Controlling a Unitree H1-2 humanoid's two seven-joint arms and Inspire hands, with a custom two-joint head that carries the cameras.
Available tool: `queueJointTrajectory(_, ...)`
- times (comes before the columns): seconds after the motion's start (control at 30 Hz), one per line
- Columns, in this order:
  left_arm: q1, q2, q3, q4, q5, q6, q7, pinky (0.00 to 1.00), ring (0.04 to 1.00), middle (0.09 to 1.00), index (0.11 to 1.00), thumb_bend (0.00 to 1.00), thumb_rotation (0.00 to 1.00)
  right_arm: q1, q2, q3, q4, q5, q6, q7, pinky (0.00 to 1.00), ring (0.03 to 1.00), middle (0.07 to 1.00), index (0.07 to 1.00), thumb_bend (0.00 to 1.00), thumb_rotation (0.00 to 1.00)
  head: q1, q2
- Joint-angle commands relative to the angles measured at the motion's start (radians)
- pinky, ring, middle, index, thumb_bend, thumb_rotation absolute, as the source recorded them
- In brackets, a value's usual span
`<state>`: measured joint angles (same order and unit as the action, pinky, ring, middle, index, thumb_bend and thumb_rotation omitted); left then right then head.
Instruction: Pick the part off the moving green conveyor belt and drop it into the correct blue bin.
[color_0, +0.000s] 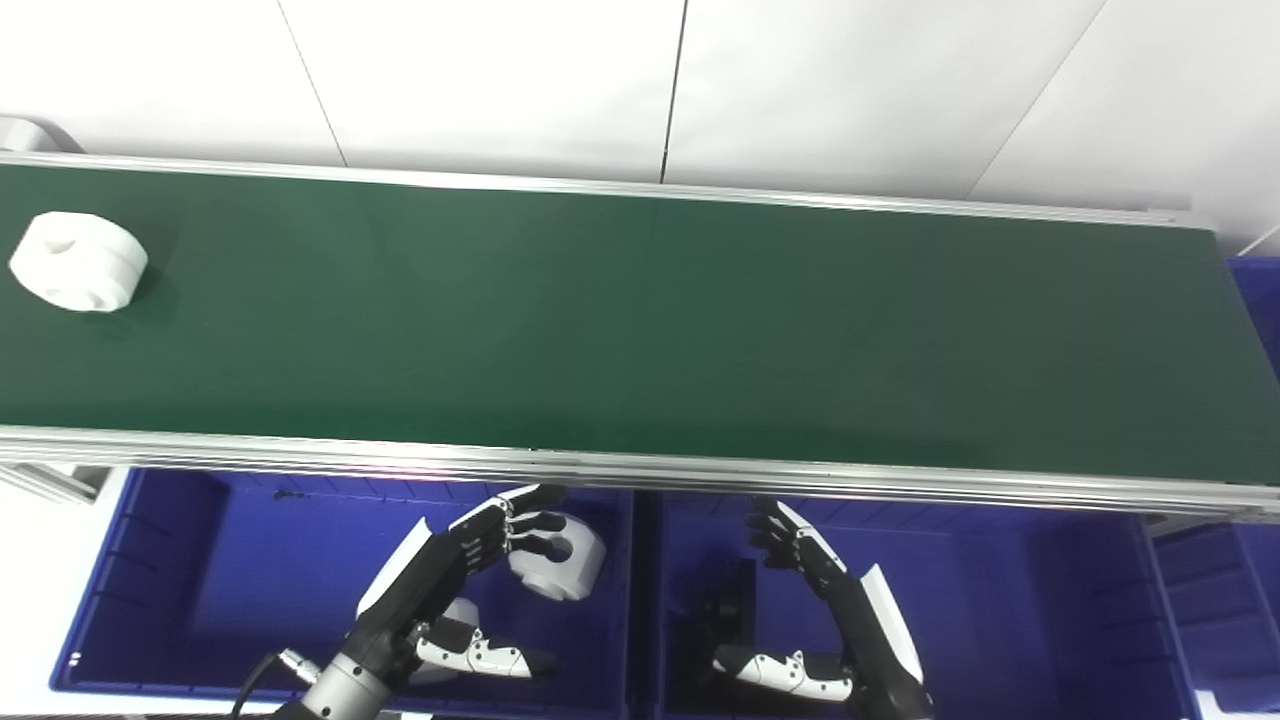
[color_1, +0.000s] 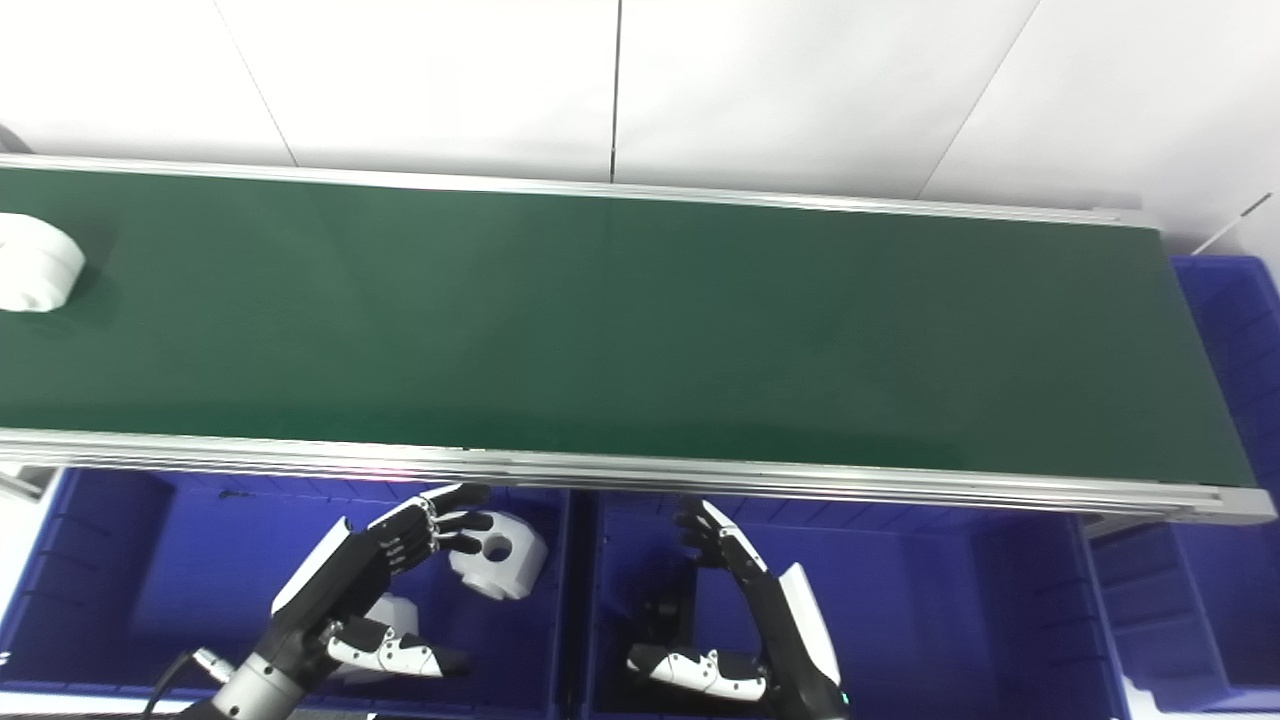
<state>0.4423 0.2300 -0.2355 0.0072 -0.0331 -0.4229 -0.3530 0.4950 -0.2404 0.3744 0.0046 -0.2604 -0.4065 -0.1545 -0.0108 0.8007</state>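
A white round part (color_0: 78, 261) with a centre hole lies on the green conveyor belt (color_0: 640, 320) at its far left. My left hand (color_0: 455, 585) is open, fingers spread, over the left blue bin (color_0: 200, 590); it holds nothing. Two white parts lie in that bin: one (color_0: 560, 558) just right of the fingertips, another (color_0: 462, 612) partly hidden under the hand. My right hand (color_0: 815, 600) is open and empty over the middle blue bin (color_0: 1000, 610), which holds a dark part (color_0: 725, 590).
The belt's aluminium front rail (color_0: 640, 470) runs just above both hands. Another blue bin (color_0: 1215, 600) stands at the lower right, and one (color_0: 1260, 290) sits past the belt's right end. A white wall is behind.
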Motion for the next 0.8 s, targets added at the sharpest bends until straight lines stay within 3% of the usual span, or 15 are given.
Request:
queueJointTrajectory(0.0,0.006,-0.001,0.001,-0.028,0.002,-0.032,0.009,0.72,0.797,0.870,0.830,0.81,0.09,-0.003,-0.014,0.010,-0.007,0.007,-0.063,-0.031,0.75,0.808,0.842,0.888,0.87,0.39,0.003,0.002)
queueJointTrajectory(0.3,0.005,-0.006,-0.005,-0.023,-0.006,-0.035,0.010,0.73,0.812,0.879,0.828,0.81,0.08,-0.014,-0.036,0.039,0.002,0.019,-0.063,-0.065,0.75,0.807,0.847,0.889,0.87,0.39,0.006,-0.006)
queueJointTrajectory(0.4,0.007,-0.016,-0.007,-0.017,0.014,-0.039,0.021,0.72,0.806,0.874,0.824,0.82,0.08,-0.016,-0.051,0.045,0.007,0.020,-0.063,-0.076,0.74,0.809,0.849,0.890,0.87,0.38,0.070,-0.022)
queueJointTrajectory(0.53,0.004,-0.033,-0.021,0.002,0.029,-0.046,0.028,0.72,0.796,0.865,0.823,0.81,0.06,-0.023,-0.086,0.065,0.028,0.031,-0.063,-0.104,0.75,0.812,0.850,0.895,0.86,0.40,0.192,-0.081)
queueJointTrajectory(0.57,0.003,-0.037,-0.026,0.007,0.040,-0.046,0.032,0.71,0.794,0.863,0.824,0.81,0.06,-0.027,-0.096,0.072,0.039,0.039,-0.063,-0.113,0.75,0.812,0.853,0.900,0.85,0.40,0.240,-0.113)
queueJointTrajectory(0.77,0.003,-0.049,-0.040,0.031,0.082,-0.045,0.052,0.72,0.804,0.854,0.803,0.84,0.08,-0.034,-0.129,0.096,0.068,0.084,-0.063,-0.125,0.79,0.829,0.878,0.919,0.85,0.40,0.316,-0.171)
